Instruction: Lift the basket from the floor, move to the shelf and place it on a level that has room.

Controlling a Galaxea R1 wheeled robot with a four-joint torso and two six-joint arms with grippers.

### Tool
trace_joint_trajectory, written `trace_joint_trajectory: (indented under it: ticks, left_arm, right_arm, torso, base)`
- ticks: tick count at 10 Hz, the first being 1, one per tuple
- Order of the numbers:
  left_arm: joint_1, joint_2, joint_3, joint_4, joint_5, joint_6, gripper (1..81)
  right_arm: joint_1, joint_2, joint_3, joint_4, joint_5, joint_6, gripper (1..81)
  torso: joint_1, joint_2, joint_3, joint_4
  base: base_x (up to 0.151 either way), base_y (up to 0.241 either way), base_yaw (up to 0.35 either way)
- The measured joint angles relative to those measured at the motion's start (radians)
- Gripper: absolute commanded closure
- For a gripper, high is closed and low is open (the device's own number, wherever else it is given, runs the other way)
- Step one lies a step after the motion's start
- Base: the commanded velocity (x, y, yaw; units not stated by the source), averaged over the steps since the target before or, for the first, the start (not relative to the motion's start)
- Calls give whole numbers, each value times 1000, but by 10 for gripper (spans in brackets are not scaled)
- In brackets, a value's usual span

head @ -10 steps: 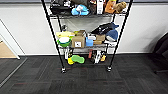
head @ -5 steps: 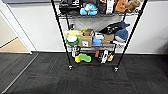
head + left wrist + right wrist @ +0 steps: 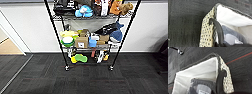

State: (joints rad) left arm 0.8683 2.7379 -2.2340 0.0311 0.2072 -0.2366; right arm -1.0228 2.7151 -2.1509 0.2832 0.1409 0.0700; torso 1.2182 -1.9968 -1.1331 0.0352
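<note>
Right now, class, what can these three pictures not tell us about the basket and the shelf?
- Top tier of the shelf: cut off by the head view's upper edge.
- Whether either claw grips the basket: not clear in the wrist views.
- Grey item in the basket: blurred, label unreadable.

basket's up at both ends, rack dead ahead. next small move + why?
Probably keep rolling straight toward the shelf. In the head view it stands across a stretch of dark carpet floor, square-on and roughly centred, so no turn seems needed. Both wrist views show the basket above the carpet, its dark loop handle close to each camera, so the carry looks steady enough to advance.
</note>
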Motion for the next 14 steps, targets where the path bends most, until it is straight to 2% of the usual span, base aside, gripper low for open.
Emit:
trace_joint_trajectory:
  ticks: [1,3,4,7,8,14]
  left_arm:
    - [0,5,1,0,-4,0,811]
    - [14,-12,19,-2,-18,0,811]
    - [27,-29,46,-8,-43,0,811]
    - [86,-59,134,-33,-179,0,811]
    - [104,-59,136,-38,-190,1,811]
    - [142,-79,130,-51,-195,-1,811]
  right_arm:
    - [-9,-2,0,0,2,-8,811]
    - [-7,0,1,-21,-3,-11,811]
    - [-1,0,1,-28,-25,-11,811]
    - [16,-27,3,-40,-51,-17,811]
    - [17,-27,3,-41,-53,-18,811]
    - [-24,-23,3,-41,-63,-17,811]
  torso:
    - [-17,27,2,-10]
    - [-60,94,3,-12]
    - [-82,129,3,-12]
    - [-148,230,3,-12]
    - [-162,254,8,-12]
    - [-286,443,158,-12]
  base:
    - [0,0,0]
    - [0,0,0]
    - [0,0,0]
    - [0,0,0]
    - [0,0,0]
    - [0,0,0]
